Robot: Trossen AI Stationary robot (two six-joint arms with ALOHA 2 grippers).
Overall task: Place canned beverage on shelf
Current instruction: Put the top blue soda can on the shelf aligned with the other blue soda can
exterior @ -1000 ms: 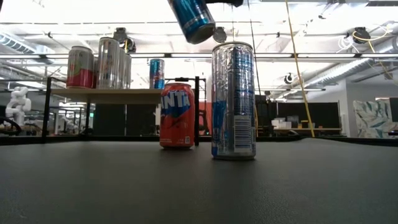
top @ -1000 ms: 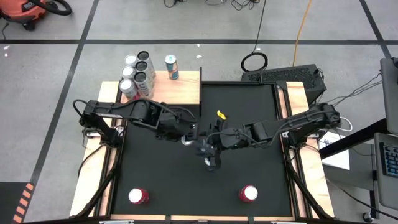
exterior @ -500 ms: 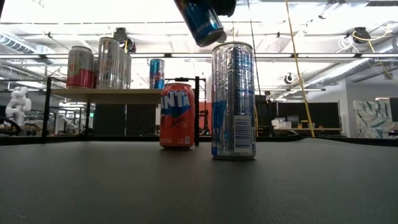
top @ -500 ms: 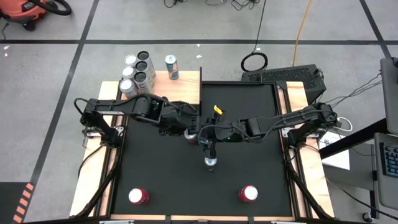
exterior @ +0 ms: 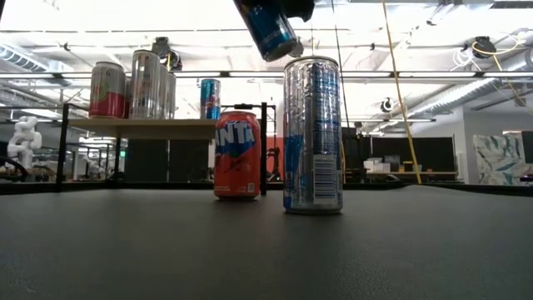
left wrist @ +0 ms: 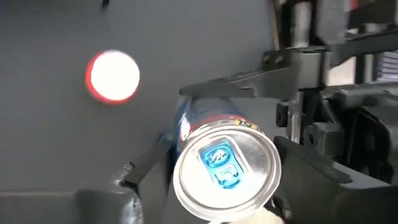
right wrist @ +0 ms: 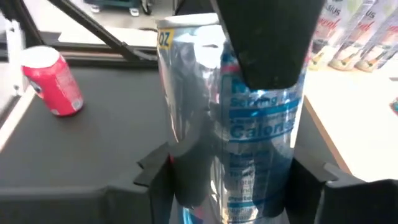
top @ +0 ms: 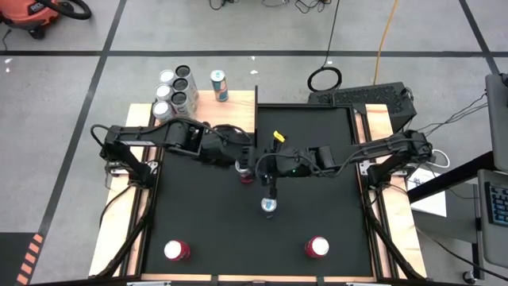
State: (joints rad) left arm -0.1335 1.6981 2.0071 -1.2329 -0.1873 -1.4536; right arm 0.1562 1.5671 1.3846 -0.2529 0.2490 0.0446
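Note:
A blue and silver can hangs tilted in the air over the mat's middle, between both grippers. My left gripper comes from the left and my right gripper from the right; both are shut on the can. The pale wood shelf stands at the far left on thin black supports and carries several upright cans. My left gripper pinches the can's side wall near its lid end between its two fingers. The fingers lie along the can, and the lid faces the wrist. The can is clear of the mat and tilted. My right gripper pinches the can's body between its two fingers, which lie across the can. It comes level from the table's right side. My left gripper's finger covers the can's upper part. The can is clear of the mat.
An orange can stands on the mat just below the grippers. A tall silver and blue can stands nearer the front. Two red cans stand near the front edge. The black mat has free room on its right.
Both grippers have gone together toward the table's far edge with the blue can between them. This has uncovered the tall silver and blue can standing on the mat. The held can stays tilted and clear of the mat.

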